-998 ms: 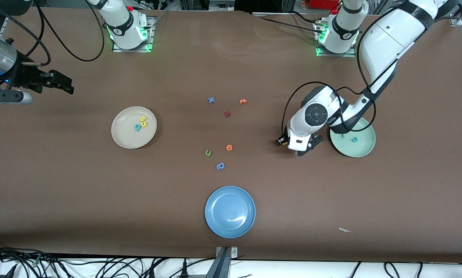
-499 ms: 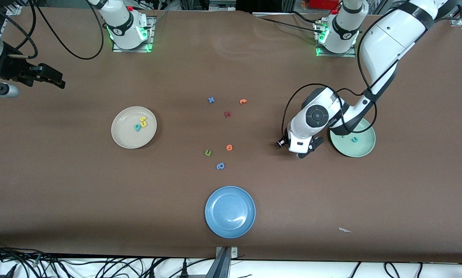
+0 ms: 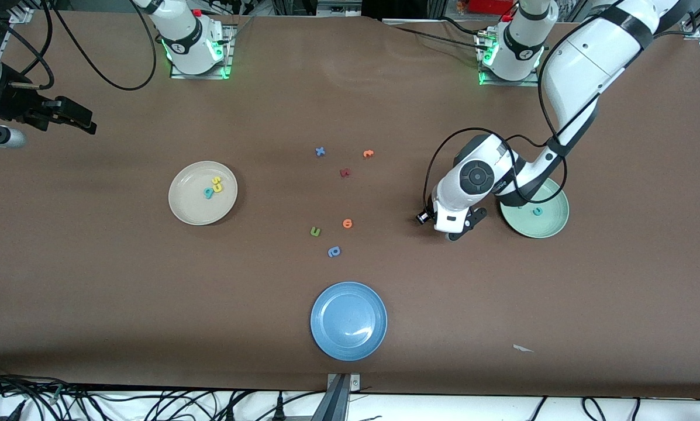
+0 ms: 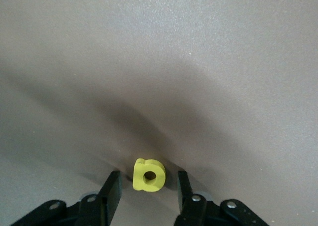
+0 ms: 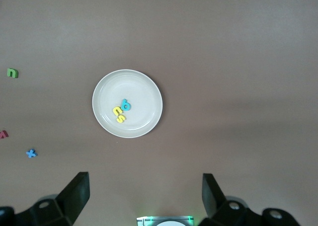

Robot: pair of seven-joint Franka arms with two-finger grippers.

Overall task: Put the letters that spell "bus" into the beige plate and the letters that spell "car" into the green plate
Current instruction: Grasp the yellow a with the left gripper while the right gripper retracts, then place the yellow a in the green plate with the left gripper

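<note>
Left hand [image 4: 146, 186]: fingers apart, straddling the rounded yellow foam letter [image 4: 148, 175] on the matte brown worktop [image 3: 502, 304].
Right hand [image 5: 146, 193]: fingers wide apart, high over the worktop's edge.

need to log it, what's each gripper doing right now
left gripper: open, fingers either side of the yellow a on the table
right gripper: open, holding nothing

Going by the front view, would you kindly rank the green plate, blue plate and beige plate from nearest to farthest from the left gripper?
From the left gripper:
1. Green plate, right beside it.
2. Blue plate, nearest the front camera.
3. Beige plate, toward the right arm's end.
</note>
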